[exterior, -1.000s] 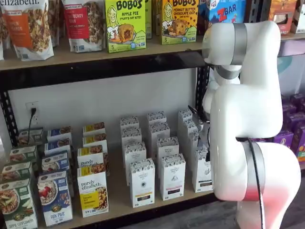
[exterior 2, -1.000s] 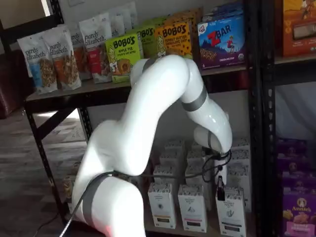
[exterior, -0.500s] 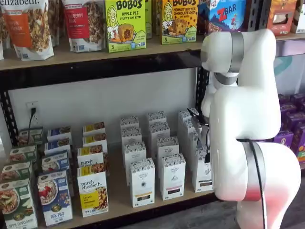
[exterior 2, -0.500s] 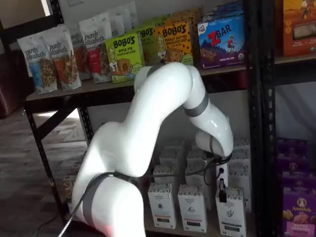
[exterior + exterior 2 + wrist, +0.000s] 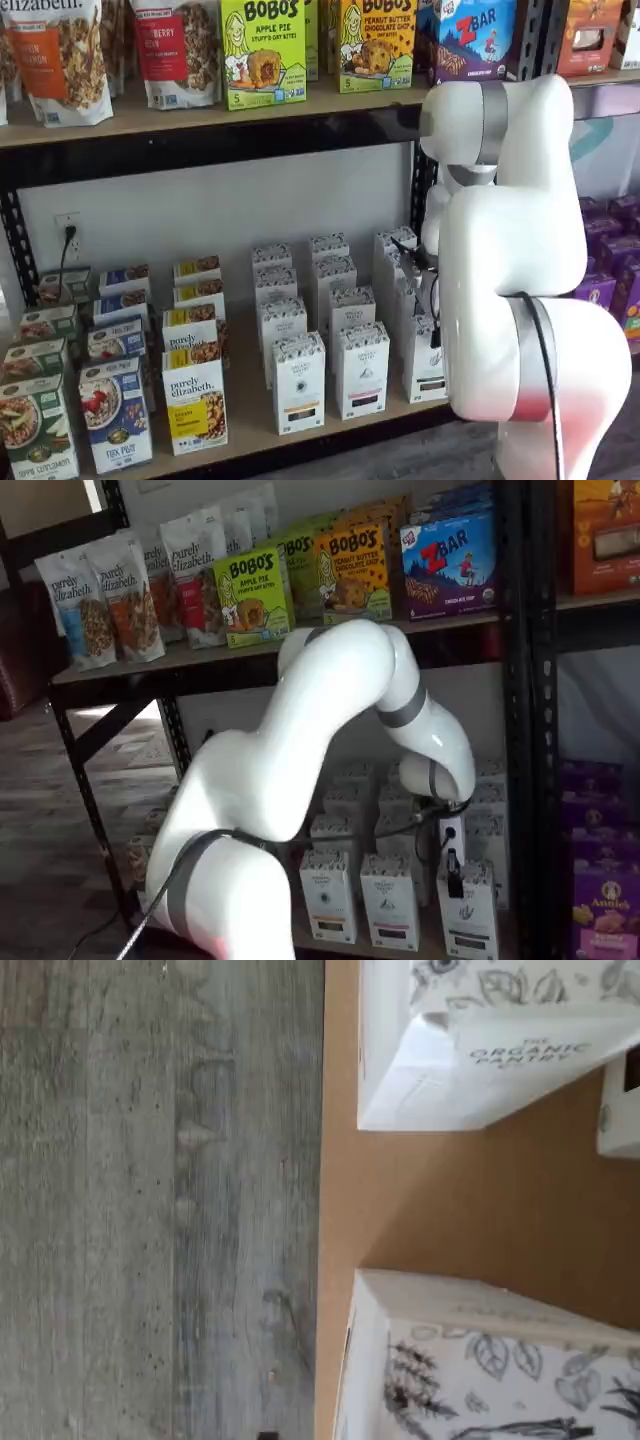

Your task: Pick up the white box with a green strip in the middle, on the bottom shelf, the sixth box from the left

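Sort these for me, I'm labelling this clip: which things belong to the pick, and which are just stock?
Job: white box, bottom shelf, gripper.
Stock: Bobo's boxes, granola bags, purple boxes.

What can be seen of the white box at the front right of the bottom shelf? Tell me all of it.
The white box is a tall, narrow carton, cardboard by its look, with a dark speckled band round its top, small grey print and a short dark strip low on its front. It stands upright at the front of the bottom shelf, beside a like carton. The gripper hangs at its top; contact cannot be told.
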{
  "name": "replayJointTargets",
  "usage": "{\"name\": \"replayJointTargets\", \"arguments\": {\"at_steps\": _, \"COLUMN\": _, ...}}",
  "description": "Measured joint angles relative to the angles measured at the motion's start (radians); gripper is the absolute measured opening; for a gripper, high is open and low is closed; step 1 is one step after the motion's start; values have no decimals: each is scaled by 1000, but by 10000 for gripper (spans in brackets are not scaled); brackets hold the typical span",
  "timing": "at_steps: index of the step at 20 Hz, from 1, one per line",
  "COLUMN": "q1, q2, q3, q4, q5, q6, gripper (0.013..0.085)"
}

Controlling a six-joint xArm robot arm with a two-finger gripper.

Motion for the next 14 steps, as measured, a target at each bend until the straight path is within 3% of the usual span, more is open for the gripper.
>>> {"name": "replayJointTargets", "arguments": {"at_steps": 9, "q1": -1, "q2": 34, "q3": -9, "q4": -77, "q5": -27, "q6": 67, "gripper": 850}}
{"name": "replayJointTargets", "arguments": {"at_steps": 14, "q1": 0, "q2": 46, "q3": -9, "q4": -53, "q5": -49, "q6": 46, "gripper": 850}}
